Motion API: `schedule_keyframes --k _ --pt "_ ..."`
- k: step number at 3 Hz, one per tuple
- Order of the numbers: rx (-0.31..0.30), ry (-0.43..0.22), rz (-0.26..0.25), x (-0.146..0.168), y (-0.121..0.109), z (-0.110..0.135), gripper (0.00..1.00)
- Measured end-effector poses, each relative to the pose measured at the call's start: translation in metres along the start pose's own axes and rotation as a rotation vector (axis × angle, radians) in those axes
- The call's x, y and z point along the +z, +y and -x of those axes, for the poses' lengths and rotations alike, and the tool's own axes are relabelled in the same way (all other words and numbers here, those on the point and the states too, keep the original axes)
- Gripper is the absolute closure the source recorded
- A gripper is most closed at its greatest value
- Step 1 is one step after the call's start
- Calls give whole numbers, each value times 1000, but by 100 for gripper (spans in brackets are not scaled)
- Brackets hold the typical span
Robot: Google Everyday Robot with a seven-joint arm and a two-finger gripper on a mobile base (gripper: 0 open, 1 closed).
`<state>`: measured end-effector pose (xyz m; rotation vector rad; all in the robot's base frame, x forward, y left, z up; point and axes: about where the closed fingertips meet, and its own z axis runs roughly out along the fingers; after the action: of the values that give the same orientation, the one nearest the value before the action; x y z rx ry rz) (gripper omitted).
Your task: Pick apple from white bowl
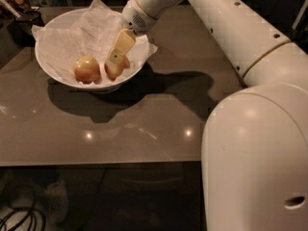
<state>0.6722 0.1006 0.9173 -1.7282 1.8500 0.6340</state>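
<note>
Though you cannot tell whether your gripper is open or closed, it sits down over the apple at the right of the paper-lined white bowl, 1 paler apple just left, the bowl resting on the brown table.

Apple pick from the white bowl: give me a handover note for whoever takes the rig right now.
Gripper: down inside the white bowl, tip at the darker apple; whether it holds the apple cannot be told.
Darker apple: in the bowl, on the crumpled paper.
Paler apple: beside it, camera-left.
Done: reach into the bowl.
Left: secure the darker apple and lift it clear of the bowl.
</note>
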Motion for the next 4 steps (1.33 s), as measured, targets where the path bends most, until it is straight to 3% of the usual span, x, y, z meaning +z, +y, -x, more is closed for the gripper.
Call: schedule_keyframes --k 2,4 --pt "18 113 -14 -1 3 -16 16" --pt "21 137 -8 7 -4 -18 21"
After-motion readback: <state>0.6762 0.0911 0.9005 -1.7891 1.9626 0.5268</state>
